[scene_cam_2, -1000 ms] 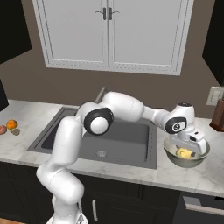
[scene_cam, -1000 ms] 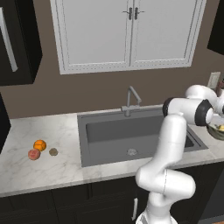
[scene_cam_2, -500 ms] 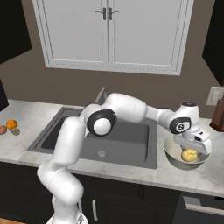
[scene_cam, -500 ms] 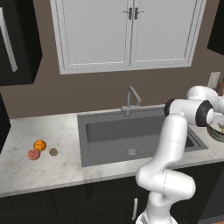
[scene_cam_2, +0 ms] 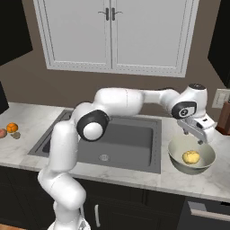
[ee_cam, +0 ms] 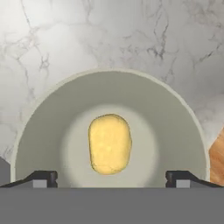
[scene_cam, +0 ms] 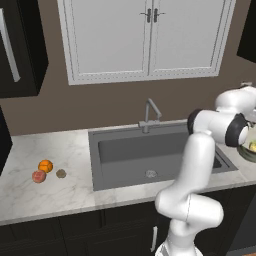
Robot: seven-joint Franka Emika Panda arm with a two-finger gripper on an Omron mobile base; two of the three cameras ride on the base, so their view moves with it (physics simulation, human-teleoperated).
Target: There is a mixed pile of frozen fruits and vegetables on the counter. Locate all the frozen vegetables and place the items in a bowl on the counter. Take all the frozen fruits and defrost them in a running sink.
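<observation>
Three small items lie on the bench (scene_cam: 60, 155) at your far left in the left base view: the orange ball (scene_cam: 45, 165), the reddish-pink ball (scene_cam: 38, 176) just beside it toward the front edge, and the grey-brown disc (scene_cam: 61, 173) a little to their right, apart from both. The dark sink (scene_cam: 150, 152) sits mid-bench with its silver faucet (scene_cam: 150, 112) at the back rim and the round drain (scene_cam: 150, 174) on the basin floor. At the right edge you catch a sliver of the bowl (scene_cam: 248, 153) past the arm's elbow.

Right base view: the arm reaches across the sink (scene_cam_2: 121, 141) to the right stretch of bench (scene_cam_2: 179, 177). Your hand (scene_cam_2: 198, 137) hangs over the back rim of the bowl (scene_cam_2: 179, 157), clear of it. The yellow lumpy piece (scene_cam_2: 190, 157) rests in the bottom of the bowl. The orange ball (scene_cam_2: 12, 127), the reddish-pink ball (scene_cam_2: 2, 133) and the disc (scene_cam_2: 16, 135) show at the far left edge.

Hand view: you look straight down into the bowl (ee_cam: 48, 122), standing on the marble bench (ee_cam: 52, 48). The yellow piece (ee_cam: 110, 143) lies at its centre, long axis running up the picture. The two fingertips (ee_cam: 43, 178) stand spread wide, one at each side, holding nothing. A strip of brown wood (ee_cam: 217, 162) shows at the right edge.
</observation>
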